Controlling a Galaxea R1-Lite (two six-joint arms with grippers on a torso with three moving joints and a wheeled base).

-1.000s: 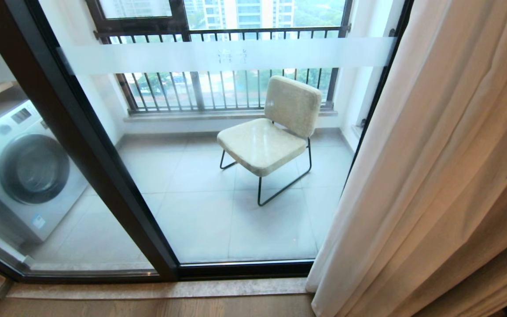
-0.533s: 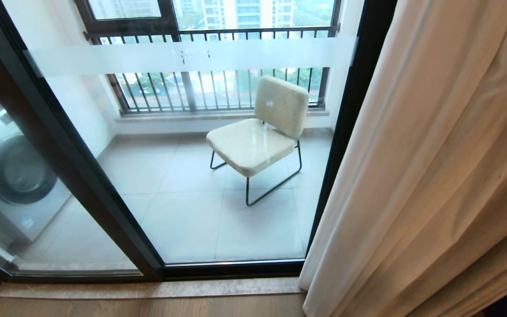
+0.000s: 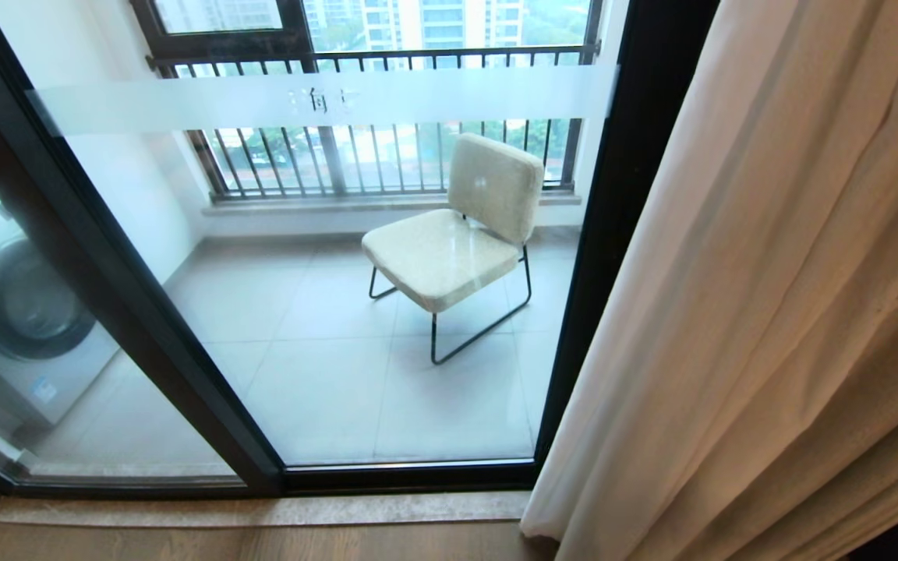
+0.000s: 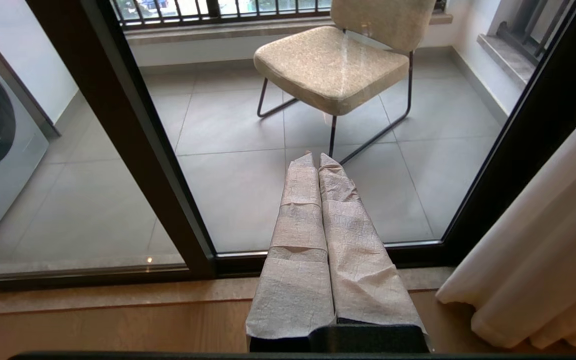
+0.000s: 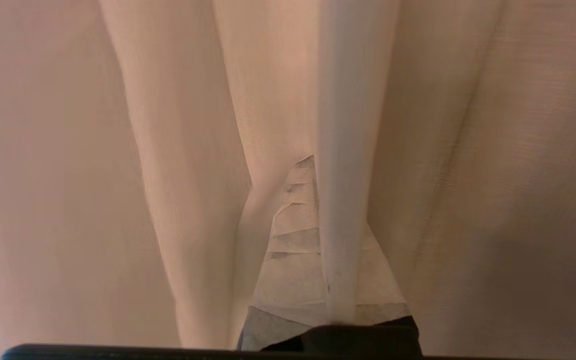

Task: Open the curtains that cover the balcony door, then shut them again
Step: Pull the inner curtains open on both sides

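Curtains [image 3: 768,312] bunched at 3 o'clock of head view, balcony door [image 3: 355,312] glass bare. R gripper [image 5: 313,165] clenched on a curtain fold. L gripper [image 4: 316,159] clenched, empty, facing chair [image 4: 338,65] behind the glass.

Matt woven cloth is seen in the curtains [image 3: 768,312]; glossy glass in the balcony door [image 3: 324,374]; crinkled paper-like wrap on the left gripper [image 4: 318,165].

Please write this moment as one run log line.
curtains: bunched right | door: uncovered | right gripper: shut on curtains | left gripper: shut, empty
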